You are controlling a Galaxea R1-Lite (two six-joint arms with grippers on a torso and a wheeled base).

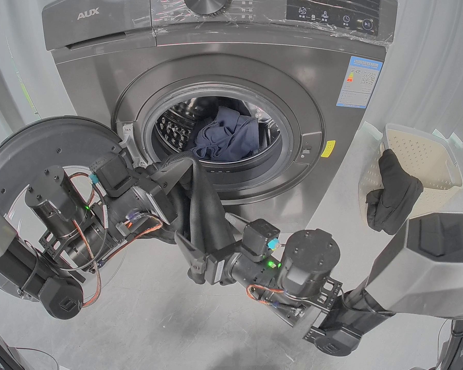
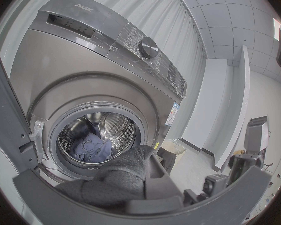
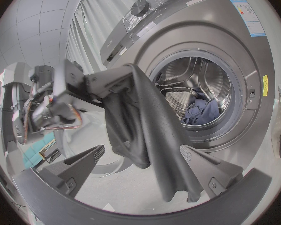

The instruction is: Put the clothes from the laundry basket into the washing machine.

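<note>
Clothes are split between three places. One black garment is pinched in the closed jaws of the left gripper, just in front of the lower left rim of the drum opening. It hangs down from there in a long fold. In the left wrist view the same black garment is seen bunched at the left gripper, with the drum behind it.

The jaws of the right gripper are spread wide apart, and the hanging fold of the black garment passes between them without being clamped. The right gripper is held below the left one, well above the floor in front of the machine.

A blue garment is already heaped inside the drum of the washing machine. The round door is swung fully open to the robot's left.

The laundry basket is tilted on the floor at the robot's right, beside the machine. Another dark garment is draped over its near rim.
</note>
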